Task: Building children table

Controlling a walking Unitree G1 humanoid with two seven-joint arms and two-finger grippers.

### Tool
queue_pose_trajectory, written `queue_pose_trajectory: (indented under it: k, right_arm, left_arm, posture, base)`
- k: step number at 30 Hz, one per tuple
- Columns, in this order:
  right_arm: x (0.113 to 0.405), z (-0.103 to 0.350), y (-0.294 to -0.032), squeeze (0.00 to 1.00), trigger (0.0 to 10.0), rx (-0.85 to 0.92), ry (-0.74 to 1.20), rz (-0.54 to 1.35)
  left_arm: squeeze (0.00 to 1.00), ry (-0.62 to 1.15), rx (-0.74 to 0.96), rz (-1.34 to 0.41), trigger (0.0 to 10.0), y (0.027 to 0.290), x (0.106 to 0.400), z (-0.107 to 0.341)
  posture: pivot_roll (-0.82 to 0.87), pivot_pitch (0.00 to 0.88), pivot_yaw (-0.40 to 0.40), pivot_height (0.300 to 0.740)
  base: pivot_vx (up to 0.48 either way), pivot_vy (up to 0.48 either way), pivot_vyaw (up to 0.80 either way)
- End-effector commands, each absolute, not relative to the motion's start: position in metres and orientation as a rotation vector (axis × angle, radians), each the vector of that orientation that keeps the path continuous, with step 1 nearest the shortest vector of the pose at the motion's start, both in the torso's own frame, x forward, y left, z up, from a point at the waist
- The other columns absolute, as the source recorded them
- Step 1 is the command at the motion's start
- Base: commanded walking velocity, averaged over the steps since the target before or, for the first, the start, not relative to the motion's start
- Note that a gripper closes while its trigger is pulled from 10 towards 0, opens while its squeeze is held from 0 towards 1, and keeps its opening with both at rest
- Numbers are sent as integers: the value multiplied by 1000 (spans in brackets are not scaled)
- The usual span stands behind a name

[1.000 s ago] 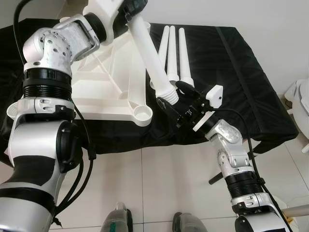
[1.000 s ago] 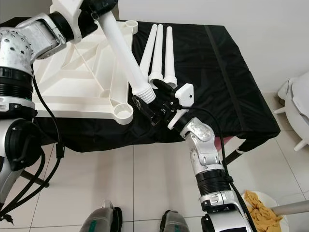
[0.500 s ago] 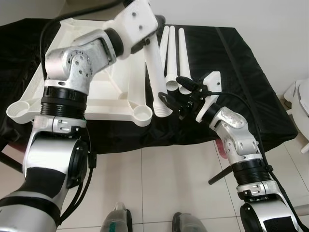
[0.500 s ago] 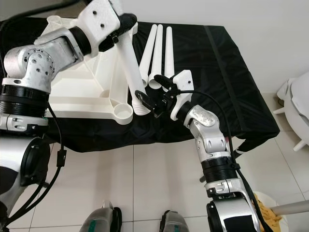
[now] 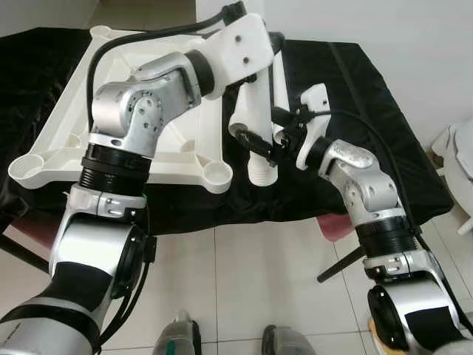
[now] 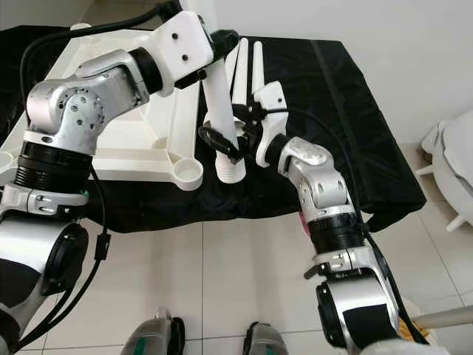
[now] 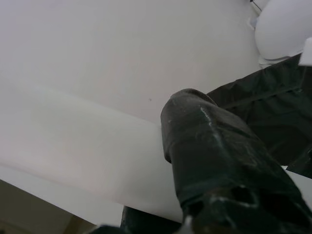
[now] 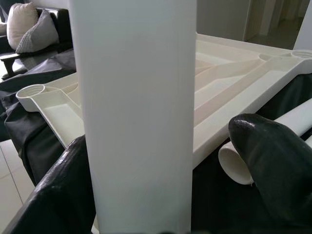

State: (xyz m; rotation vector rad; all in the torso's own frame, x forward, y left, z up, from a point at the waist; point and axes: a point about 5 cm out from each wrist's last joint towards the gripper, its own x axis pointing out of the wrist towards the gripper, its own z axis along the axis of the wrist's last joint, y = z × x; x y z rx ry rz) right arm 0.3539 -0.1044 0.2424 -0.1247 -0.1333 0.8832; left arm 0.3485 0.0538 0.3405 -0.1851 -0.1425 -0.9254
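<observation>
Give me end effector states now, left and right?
Left end effector: shut on the white table leg, near its upper end.
Right end effector: fingers around the same leg lower down; grip cannot be told.
</observation>
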Motion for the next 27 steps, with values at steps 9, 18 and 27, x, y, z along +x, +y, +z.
queue_pose_trajectory:
  k: [9, 18, 27]
  right_arm:
    - [362, 239, -105, 0, 4588, -122, -36, 865]
    - [364, 240, -105, 0, 1490, -135, -10, 870]
    - [365, 240, -102, 0, 10000, -153, -2, 876]
  left_arm:
    - [0, -194, -141, -1053, 10000, 45, 336, 351]
    - [0, -194, -120, -1075, 10000, 40, 333, 351]
    - [0, -190, -117, -1127, 10000, 32, 327, 351]
  posture:
    - [-16, 89, -38, 740]
    - [-19, 90, -36, 740]
    - [-17, 92, -35, 740]
  base:
    - [0, 0, 0]
    - [0, 0, 0]
    - [0, 0, 0]
